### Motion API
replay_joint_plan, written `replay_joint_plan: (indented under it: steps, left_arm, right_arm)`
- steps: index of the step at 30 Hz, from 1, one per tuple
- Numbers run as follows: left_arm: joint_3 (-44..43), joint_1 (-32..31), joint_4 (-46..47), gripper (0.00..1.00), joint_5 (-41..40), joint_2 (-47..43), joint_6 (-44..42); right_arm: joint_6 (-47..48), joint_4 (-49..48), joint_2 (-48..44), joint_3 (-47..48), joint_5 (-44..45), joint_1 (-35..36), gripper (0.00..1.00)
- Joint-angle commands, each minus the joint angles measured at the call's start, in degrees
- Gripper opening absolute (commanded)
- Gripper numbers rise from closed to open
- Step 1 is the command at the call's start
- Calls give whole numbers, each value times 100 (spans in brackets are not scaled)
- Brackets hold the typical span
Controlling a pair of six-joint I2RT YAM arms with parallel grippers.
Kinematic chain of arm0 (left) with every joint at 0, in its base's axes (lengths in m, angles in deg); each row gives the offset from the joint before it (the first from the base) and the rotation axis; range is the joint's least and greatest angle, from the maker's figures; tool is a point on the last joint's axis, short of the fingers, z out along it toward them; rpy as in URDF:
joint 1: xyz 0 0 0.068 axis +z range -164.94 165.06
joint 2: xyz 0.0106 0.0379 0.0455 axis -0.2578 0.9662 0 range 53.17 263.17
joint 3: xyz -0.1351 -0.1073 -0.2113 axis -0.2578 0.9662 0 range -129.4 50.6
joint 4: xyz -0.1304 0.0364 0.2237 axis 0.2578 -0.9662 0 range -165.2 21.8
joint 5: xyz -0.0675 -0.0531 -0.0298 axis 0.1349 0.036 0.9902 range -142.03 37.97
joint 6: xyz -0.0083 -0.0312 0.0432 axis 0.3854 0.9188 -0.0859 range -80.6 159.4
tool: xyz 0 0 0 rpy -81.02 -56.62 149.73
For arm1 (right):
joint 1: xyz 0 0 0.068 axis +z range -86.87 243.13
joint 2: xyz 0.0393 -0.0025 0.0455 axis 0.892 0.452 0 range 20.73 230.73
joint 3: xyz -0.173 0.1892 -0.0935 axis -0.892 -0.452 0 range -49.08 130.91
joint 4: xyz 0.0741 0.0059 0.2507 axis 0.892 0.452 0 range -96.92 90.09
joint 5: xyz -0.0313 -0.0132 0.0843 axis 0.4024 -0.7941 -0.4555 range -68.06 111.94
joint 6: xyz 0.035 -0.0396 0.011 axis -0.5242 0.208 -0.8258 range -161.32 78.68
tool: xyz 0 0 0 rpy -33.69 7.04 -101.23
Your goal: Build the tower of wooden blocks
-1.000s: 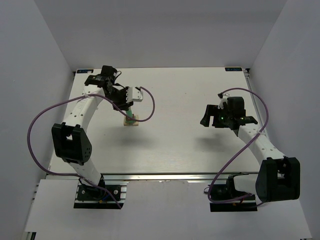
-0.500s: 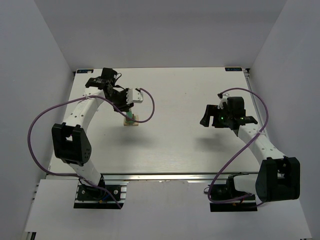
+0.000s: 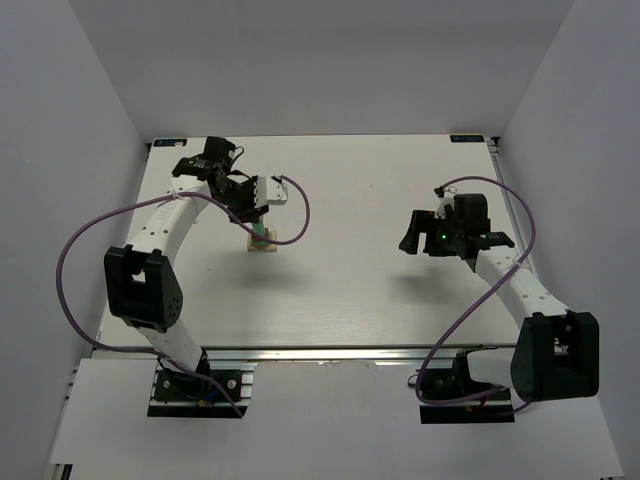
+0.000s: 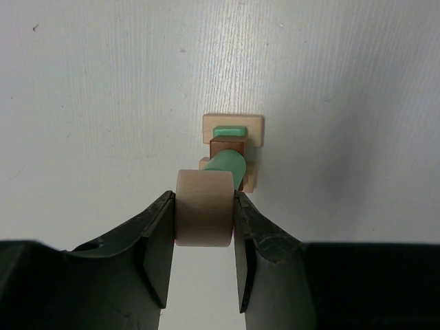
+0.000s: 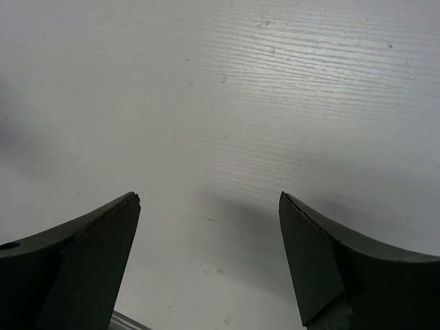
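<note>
Over the far-left wood block tower [image 4: 230,143], the left tool [image 4: 203,206], barely moved, grips a tan block [image 4: 203,218], seemingly ready for capping; the right tool [image 5: 210,206] gapes empty.

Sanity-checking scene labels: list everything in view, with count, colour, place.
wood block tower: one, tan, mint-green and dark brown, left part of the table, below the held block
mint-green blocks: two, in the tower
dark brown cube: one, in the tower between the greens
tan block: one, light tan, held over the tower
table: one, white
cables: two, purple, one per arm
left gripper: shut on the tan block
right gripper: open, empty, over bare table
</note>
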Motion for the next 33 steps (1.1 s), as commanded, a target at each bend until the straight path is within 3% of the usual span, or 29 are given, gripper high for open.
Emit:
replay_joint_plan:
  steps: [1, 33]
  left_arm:
    - [49, -27, 21, 31, 100, -297, -24]
    - [322, -27, 267, 34, 21, -279, -42]
  right_arm:
    - [57, 34, -108, 133, -47, -21, 87]
    - [92, 34, -240, 98, 24, -21, 89]
